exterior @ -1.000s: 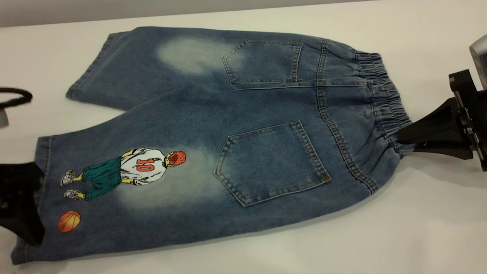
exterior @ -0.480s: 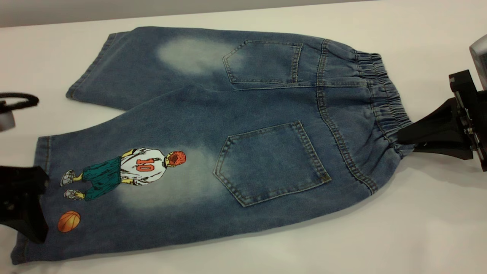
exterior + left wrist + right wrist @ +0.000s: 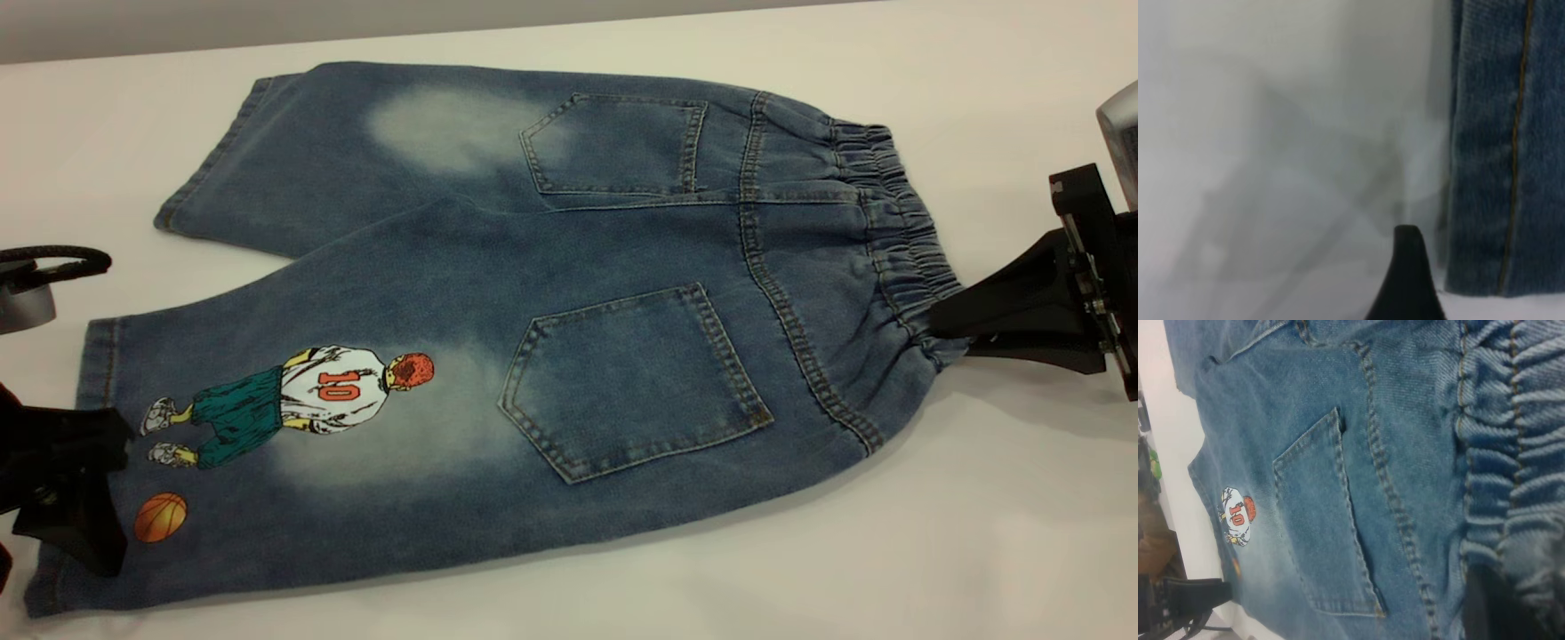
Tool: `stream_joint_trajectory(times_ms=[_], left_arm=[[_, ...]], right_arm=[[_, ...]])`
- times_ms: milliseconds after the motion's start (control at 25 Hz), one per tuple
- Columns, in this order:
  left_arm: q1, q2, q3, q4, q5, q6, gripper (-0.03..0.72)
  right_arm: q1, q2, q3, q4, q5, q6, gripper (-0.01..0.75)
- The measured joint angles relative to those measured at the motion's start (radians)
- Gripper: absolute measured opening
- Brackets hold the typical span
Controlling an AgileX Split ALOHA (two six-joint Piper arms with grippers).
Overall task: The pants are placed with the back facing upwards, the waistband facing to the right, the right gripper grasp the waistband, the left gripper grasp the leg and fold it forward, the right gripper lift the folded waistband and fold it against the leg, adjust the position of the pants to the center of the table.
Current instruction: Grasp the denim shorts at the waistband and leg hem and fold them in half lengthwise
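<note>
Exterior view: pants lie flat, back up — right gripper pinches the ruffled waistband.

So the exterior camera sits outside the rig, looking down at an angle across the table, close enough that the pants fill most of the frame and both arms only poke in at the edges. The left wrist cam is really low and tight on the tabletop, facing the hem of the leg from just beside it. The right wrist cam hangs right over the waistband and looks along the pants toward the far end. It shares the back pocket, the player print and the left gripper with the exterior view.
</note>
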Motion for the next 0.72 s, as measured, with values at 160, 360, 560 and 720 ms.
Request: stream_joint_trajectory(times_ms=[160, 360, 560, 720], left_arm=[[0.0, 0.003, 0.0, -0.003, -0.008, 0.005, 0.509], [0.0, 0.003, 0.0, -0.01, -0.016, 0.005, 0.509], [0.0, 0.003, 0.0, -0.008, -0.02, 0.005, 0.509], [0.0, 0.003, 0.0, -0.007, -0.019, 0.046, 0.509]], right_arm=[[0.0, 0.0, 0.0, 0.0, 0.0, 0.0, 0.032], [0.0, 0.0, 0.0, 0.0, 0.0, 0.0, 0.034], [0.0, 0.0, 0.0, 0.0, 0.0, 0.0, 0.035], [0.0, 0.0, 0.0, 0.0, 0.0, 0.0, 0.036]])
